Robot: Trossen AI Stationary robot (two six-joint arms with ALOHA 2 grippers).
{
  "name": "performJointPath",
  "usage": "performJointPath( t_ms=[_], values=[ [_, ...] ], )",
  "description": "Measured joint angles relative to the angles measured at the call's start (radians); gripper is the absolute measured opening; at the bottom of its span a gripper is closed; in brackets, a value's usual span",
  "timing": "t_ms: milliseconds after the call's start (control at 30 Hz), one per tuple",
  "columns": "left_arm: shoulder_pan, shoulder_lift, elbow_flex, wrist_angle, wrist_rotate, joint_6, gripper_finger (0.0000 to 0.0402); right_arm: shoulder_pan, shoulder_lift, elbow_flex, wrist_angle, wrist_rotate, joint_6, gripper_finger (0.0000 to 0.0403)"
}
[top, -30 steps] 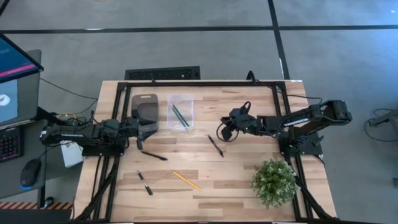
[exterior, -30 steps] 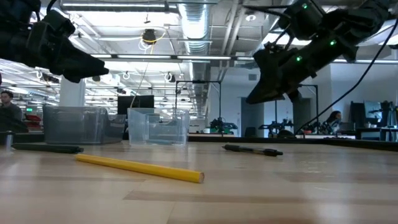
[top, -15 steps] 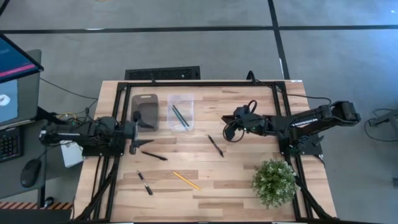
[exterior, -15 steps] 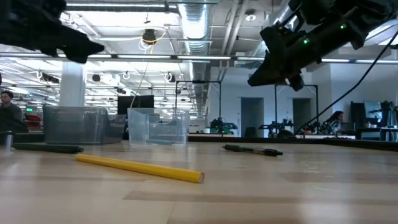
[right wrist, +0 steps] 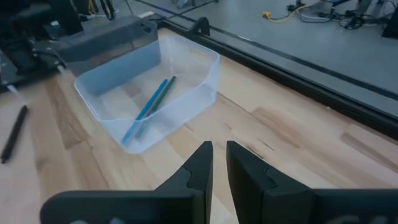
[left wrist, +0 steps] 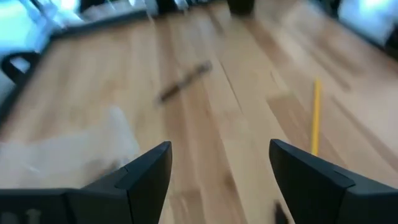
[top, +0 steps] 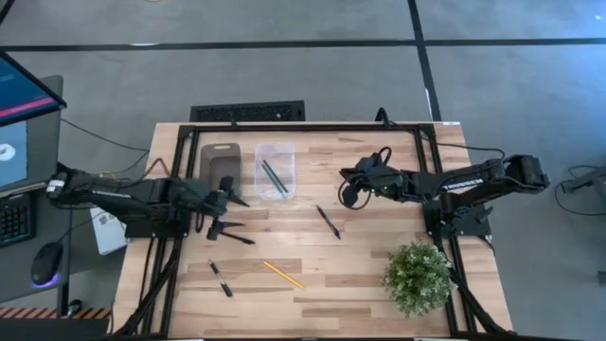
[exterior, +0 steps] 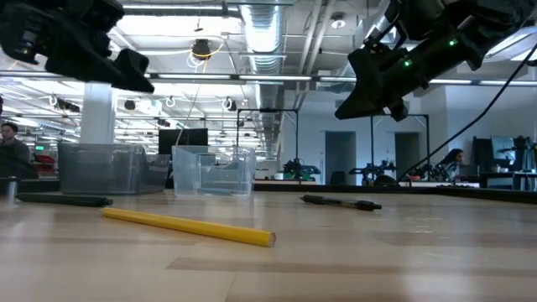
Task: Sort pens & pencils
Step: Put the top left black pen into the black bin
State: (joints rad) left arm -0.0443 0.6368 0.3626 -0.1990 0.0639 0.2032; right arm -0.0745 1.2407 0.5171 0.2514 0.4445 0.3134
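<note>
Meanwhile, a black pen [top: 234, 237] lying at nine o'clock on the table [top: 379, 284] has been approached: the left gripper [top: 223, 202], fingers spread and empty, has been swung from the grey bin [top: 220, 152] to just above it. The right gripper [top: 352, 191], nearly closed and empty, has hardly moved at two o'clock, so a pen pickup seems next.

The right tool [right wrist: 219, 163] shows its two dark fingers [right wrist: 198, 168] close together with only a narrow gap between them, holding nothing and raised above the wooden worktop [right wrist: 292, 155]. Ahead sits a clear plastic bin [right wrist: 202, 74] holding two pencils [right wrist: 149, 107], one blue and one darker, lying side by side along its floor. Just behind it stands a grey bin [right wrist: 109, 38]. A black pen [right wrist: 13, 134] lies on the worktop apart from the clear bin.
</note>
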Motion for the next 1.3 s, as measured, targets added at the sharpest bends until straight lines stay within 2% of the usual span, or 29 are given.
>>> performJointPath(
  t_ms=[133,267,367,767,1067,1300],
  values=[
    [-0.041,0.127,0.072,-0.124,-0.001,-0.039,0.0261,-0.007,0.000,0.000,-0.027,-0.001,0.000,0.0067],
    [-0.087,0.217,0.118,-0.192,-0.066,-0.077,0.0261,-0.006,0.000,0.000,-0.035,-0.001,0.000,0.0067],
    [-0.117,0.274,0.123,-0.211,-0.103,-0.077,0.0261,-0.007,0.000,0.000,-0.035,-0.002,0.000,0.0067],
    [-0.194,0.510,0.124,-0.263,-0.096,-0.210,0.0261,-0.007,0.000,0.000,-0.034,-0.002,0.000,0.0067],
    [-0.197,0.657,0.127,-0.264,-0.096,-0.268,0.0261,-0.007,0.000,0.001,-0.034,-0.002,0.000,0.0067],
    [-0.197,0.676,0.127,-0.265,-0.096,-0.330,0.0261,-0.007,0.000,0.001,-0.041,-0.002,-0.004,0.0067]
  ],
)
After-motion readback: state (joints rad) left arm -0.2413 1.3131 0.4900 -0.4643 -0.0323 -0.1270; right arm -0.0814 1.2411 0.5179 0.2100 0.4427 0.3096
